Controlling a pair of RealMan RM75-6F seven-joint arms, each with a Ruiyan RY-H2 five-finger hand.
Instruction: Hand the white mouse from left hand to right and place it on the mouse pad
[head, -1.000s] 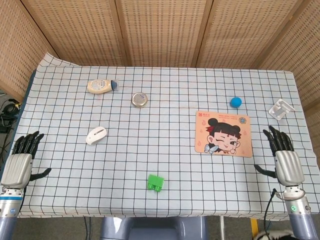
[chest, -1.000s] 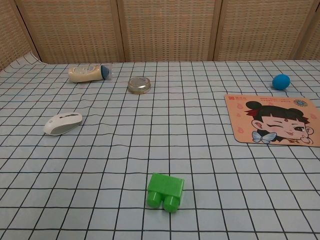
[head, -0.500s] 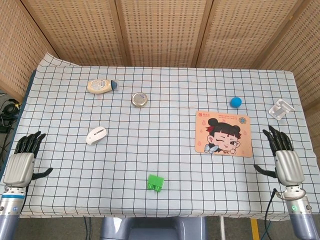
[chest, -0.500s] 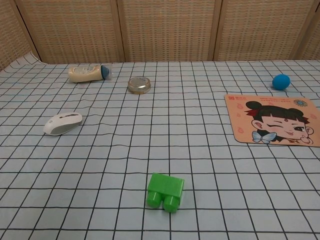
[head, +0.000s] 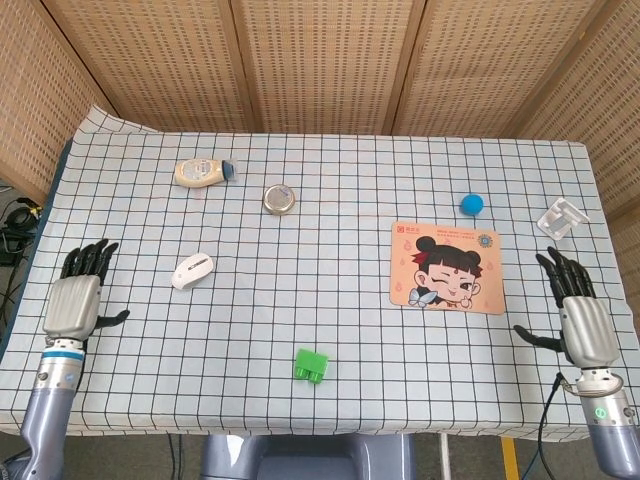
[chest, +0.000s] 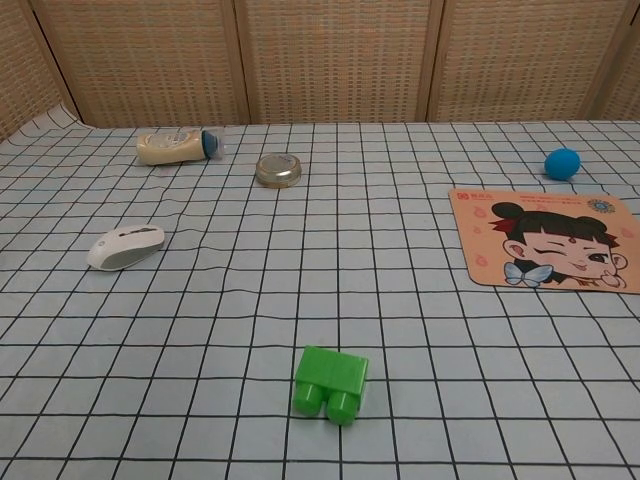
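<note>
The white mouse (head: 192, 270) (chest: 124, 246) lies on the checked cloth, left of centre. The mouse pad (head: 447, 267) (chest: 549, 240), orange with a cartoon face, lies flat on the right half. In the head view my left hand (head: 78, 293) hovers at the table's left side, fingers spread and holding nothing, well to the left of the mouse. My right hand (head: 580, 310) is at the right edge, fingers spread, empty, just right of the pad. Neither hand shows in the chest view.
A cream bottle (head: 203, 172) lies at the back left, with a round metal tin (head: 280, 198) beside it. A blue ball (head: 471, 204) sits behind the pad. A green block (head: 311, 365) is near the front edge. A clear plastic piece (head: 560, 217) lies far right.
My left hand has moved forward and to the right, closer to the mouse. My right hand has shifted slightly up and right. The objects have not moved.
</note>
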